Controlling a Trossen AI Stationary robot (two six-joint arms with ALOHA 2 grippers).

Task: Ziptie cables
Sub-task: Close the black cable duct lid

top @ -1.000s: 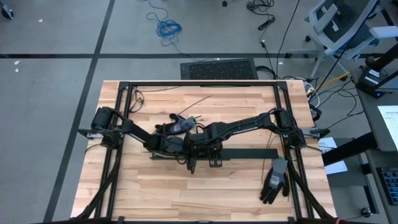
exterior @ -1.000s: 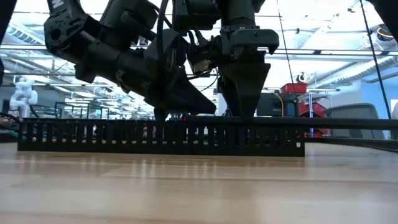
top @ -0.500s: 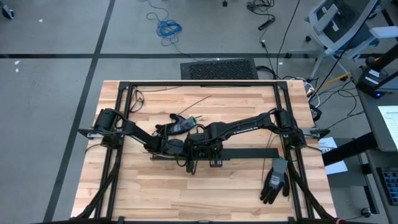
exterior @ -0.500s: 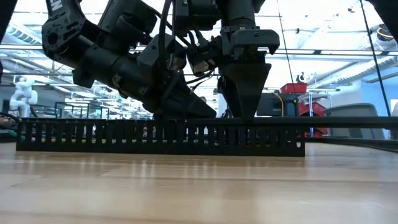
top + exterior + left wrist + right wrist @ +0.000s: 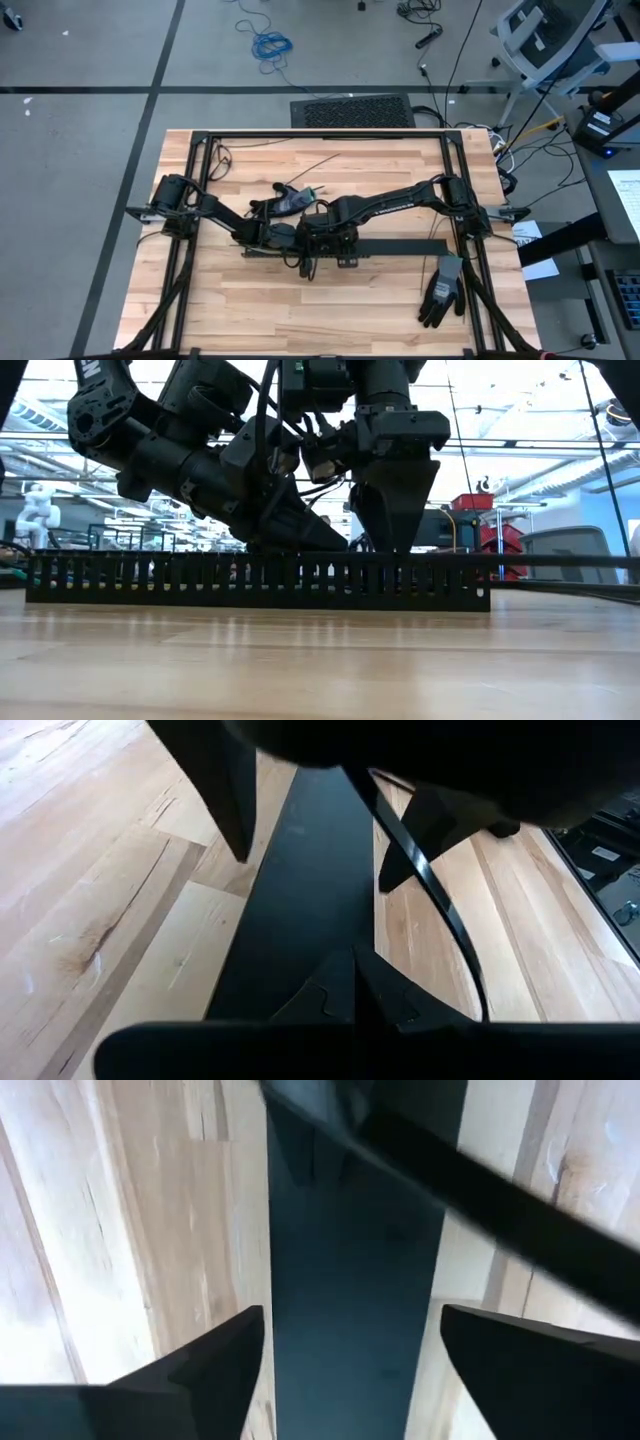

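Note:
The black slotted duct [image 5: 400,246] lies along the middle of the table, left to right. My left gripper [image 5: 355,958] is shut, slanting down over the duct's top face [image 5: 300,870] near its left half. My right gripper [image 5: 352,1325] points straight down and is open, with one finger on each side of the duct [image 5: 350,1280], close to its walls. In the low view both grippers meet the duct's top edge [image 5: 200,555] side by side. Of the cables I see only a few thin light and green strands [image 5: 312,189] just beyond the arms. My left gripper's shut fingertips [image 5: 340,982] come slanting from the table's left onto the duct's top face. Nothing shows between them. I cannot tell whether they touch the duct.
A thin black strip [image 5: 430,890] curves from the right arm past my left gripper and also crosses the right wrist view [image 5: 520,1220]. A black glove [image 5: 440,290] lies near the right front. The black frame [image 5: 320,134] borders the table.
My right gripper has opened wider over the duct while staying in place.

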